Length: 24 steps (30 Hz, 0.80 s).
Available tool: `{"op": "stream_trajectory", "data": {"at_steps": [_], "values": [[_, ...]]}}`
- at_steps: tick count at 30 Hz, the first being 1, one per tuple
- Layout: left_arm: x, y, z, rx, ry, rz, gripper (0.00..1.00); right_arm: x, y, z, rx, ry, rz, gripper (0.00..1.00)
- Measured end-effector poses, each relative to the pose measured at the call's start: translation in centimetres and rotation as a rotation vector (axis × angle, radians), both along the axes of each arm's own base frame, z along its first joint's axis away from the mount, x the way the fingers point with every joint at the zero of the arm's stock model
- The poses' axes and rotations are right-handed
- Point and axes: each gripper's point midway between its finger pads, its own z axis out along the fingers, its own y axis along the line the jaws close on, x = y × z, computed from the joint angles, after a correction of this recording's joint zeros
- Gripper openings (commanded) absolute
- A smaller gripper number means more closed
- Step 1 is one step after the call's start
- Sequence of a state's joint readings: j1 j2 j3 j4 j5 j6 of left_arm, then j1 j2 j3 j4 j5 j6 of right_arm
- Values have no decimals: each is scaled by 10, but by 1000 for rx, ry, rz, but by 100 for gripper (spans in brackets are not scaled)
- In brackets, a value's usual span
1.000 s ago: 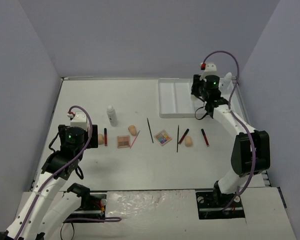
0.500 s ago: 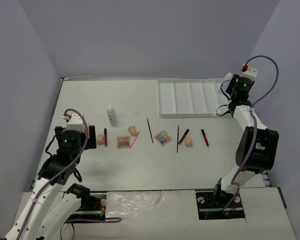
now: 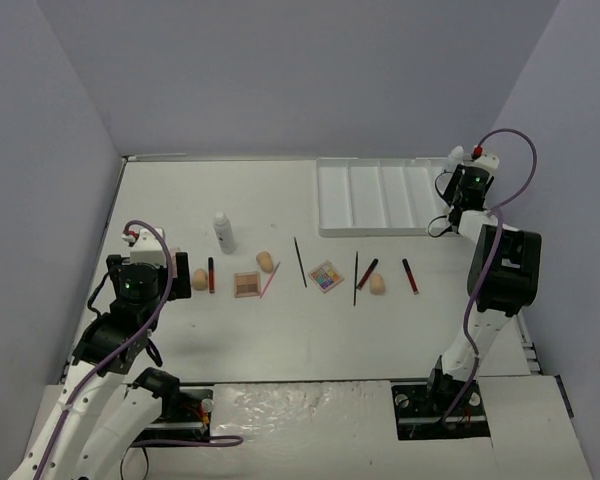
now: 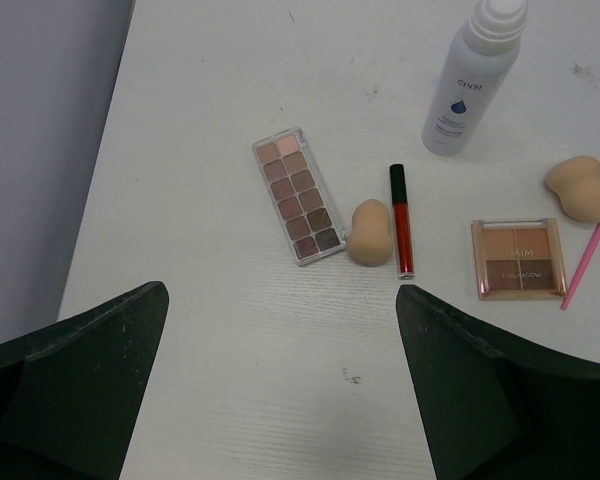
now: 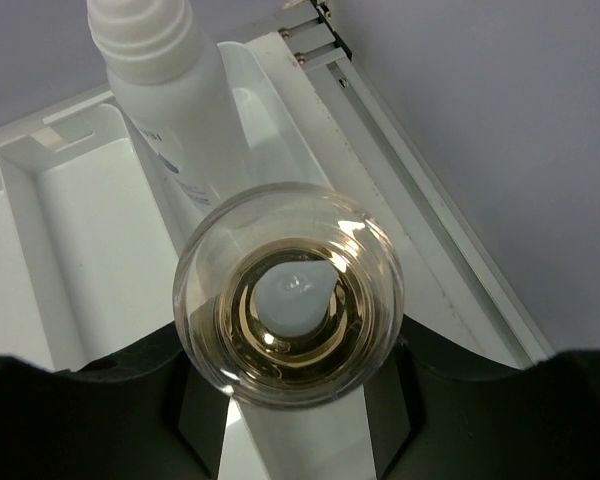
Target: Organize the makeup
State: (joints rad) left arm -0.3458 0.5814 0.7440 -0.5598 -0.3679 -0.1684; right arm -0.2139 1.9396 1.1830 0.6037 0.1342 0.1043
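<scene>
White plastic forms the divided tray [image 3: 325, 200], set at 1 o'clock on the table [image 3: 180, 200] in the top view. Within the last second the right gripper [image 3: 458, 195] has been swung from the tray's 9 o'clock half to its 3 o'clock end, so a drop-off there is judged to be close. Loose makeup, a colourful palette [image 3: 326, 275] among it, is spread in a row across the centre, unsorted.

In the left wrist view, the left gripper [image 4: 282, 300] is held wide open and empty, with a long palette [image 4: 299, 195], a sponge [image 4: 370, 232] and a lipstick [image 4: 403, 218] lying at its 12 o'clock.

In the right wrist view, an amber bottle [image 5: 288, 290] is clamped between the right gripper's jaws over the tray's end compartment. A white bottle [image 5: 170, 80] is seen at its 11 o'clock.
</scene>
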Motion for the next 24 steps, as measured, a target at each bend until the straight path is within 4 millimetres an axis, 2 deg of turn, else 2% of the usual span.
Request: {"op": "stream_trajectory", "data": {"at_steps": [10,18,20,24], "values": [[2,0,-4,8,18,2,97,30,-5,-1,-3,-61,14,0],[3,0,-7,14,34,4,97,43,-5,0,-6,-76,30,1],[3,0,-7,15,35,4,97,45,-5,-1,-5,-72,35,6],[4,-1,-8,16,38,4,97,47,-4,-1,-4,-71,42,28]]}}
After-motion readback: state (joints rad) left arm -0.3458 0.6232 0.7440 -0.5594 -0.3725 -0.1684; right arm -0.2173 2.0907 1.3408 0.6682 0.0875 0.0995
